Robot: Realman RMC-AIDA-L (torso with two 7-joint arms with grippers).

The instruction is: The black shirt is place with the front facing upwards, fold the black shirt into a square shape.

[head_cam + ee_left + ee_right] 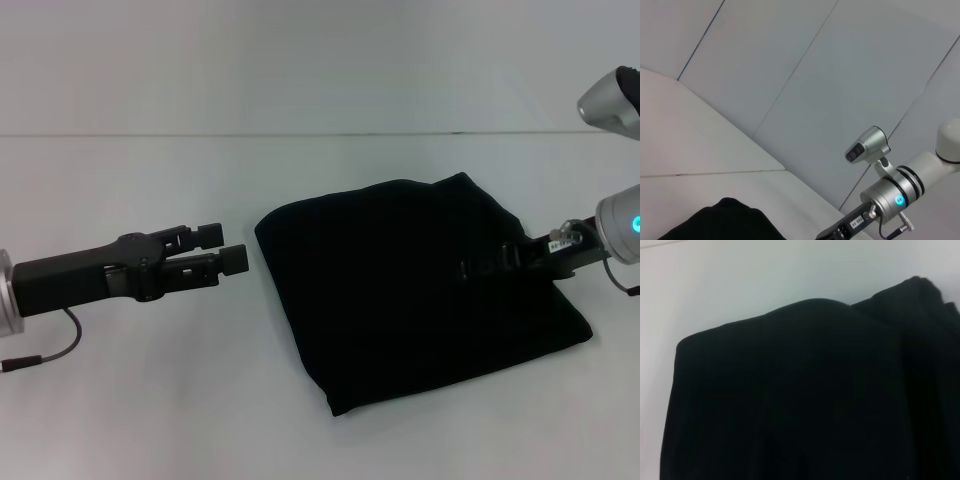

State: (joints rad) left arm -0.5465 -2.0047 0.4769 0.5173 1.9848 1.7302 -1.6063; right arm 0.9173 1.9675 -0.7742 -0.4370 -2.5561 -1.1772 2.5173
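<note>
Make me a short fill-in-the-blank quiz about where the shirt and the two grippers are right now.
1. The black cloth shirt lies folded into a rough ____ shape on the white table.
2. The left gripper is beside the shirt, ____ it.
3. The ____ gripper reaches in over the shirt.

Missing words: square; not touching; right

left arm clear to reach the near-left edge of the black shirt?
Probably yes. The left end effector hovers just off the black shirt, bare table between them; the right end effector sits over the far side.
</note>
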